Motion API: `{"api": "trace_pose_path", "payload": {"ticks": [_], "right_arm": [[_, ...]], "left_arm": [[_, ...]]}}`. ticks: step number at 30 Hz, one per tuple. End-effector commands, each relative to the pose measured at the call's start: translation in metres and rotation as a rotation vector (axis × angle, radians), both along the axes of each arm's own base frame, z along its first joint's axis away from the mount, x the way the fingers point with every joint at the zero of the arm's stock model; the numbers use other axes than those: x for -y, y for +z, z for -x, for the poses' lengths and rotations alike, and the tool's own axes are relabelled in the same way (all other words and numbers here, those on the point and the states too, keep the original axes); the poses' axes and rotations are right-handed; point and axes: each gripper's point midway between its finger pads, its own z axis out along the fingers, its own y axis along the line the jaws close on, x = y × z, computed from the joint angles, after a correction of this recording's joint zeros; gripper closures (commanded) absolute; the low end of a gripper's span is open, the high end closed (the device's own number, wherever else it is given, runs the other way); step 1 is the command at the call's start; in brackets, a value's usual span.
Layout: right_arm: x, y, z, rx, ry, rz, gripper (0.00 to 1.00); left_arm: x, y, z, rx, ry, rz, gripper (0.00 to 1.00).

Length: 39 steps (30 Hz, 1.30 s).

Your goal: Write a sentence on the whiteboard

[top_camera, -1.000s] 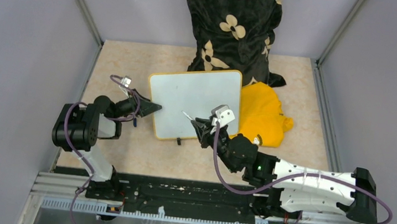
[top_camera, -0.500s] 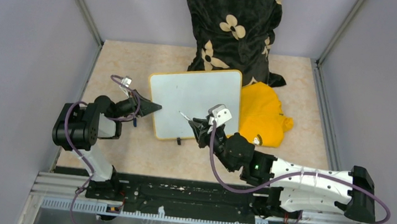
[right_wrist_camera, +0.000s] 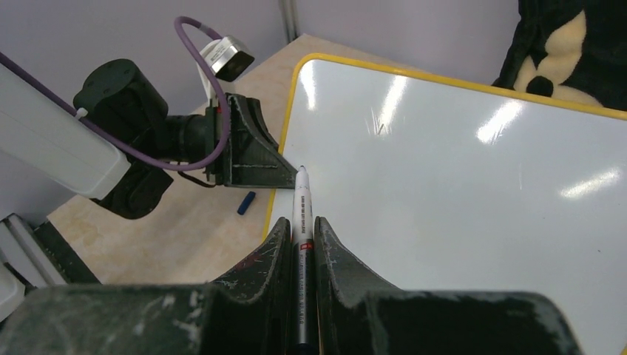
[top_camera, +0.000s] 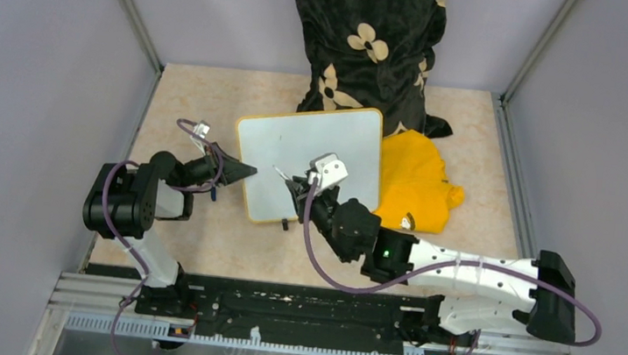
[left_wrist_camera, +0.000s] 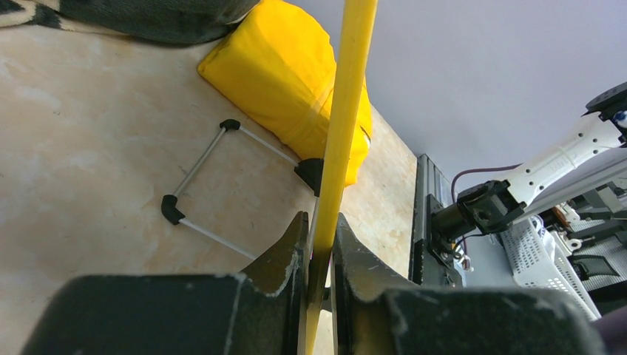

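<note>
I am viewing the whiteboard (top_camera: 305, 141) held up at a tilt over the middle of the surface (top_camera: 204, 95), turned slightly askew. Its far edge is sitting close to a black floral cushion (top_camera: 364, 42), and its right edge is sitting just beside a yellow cloth (top_camera: 416, 179). The left claw (top_camera: 245, 170) is clenching on the board's left edge. In the left wrist view, one finger is pressing on each side of the thin yellow frame. In that same view, a wire bracket (left_wrist_camera: 200, 185) with black corner pieces is meeting the board's edge. The right claw (top_camera: 296, 184) is grasping a marker (right_wrist_camera: 302, 214), with both fingers closing on the barrel and the white tip projecting forward past them. The tip is hanging over the left part of the glossy white face, near the frame and the left claw. I cannot tell whether it is touching the board. A small blue cap (right_wrist_camera: 246, 203) is lying on the surface just outside the board's left edge.
</note>
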Motion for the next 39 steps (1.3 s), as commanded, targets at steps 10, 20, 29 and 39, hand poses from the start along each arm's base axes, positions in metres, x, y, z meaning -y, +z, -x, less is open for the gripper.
{"api": "trace_pose_path", "payload": {"ticks": [10, 20, 29, 39], "right_arm": [[-0.033, 0.022, -0.049, -0.075, -0.041, 0.007, 1.0], [-0.052, 0.01, -0.065, -0.083, -0.07, 0.038, 1.0], [-0.059, 0.0, -0.078, -0.074, -0.113, 0.049, 1.0], [-0.054, -0.001, -0.09, -0.069, -0.16, 0.034, 1.0]], "left_arm": [[0.002, 0.017, -0.001, 0.189, 0.004, -0.018, 1.0], [0.003, 0.017, 0.0, 0.193, 0.003, -0.021, 1.0], [0.004, 0.017, 0.0, 0.199, 0.011, -0.022, 1.0], [0.003, 0.017, -0.001, 0.203, 0.015, -0.026, 1.0]]}}
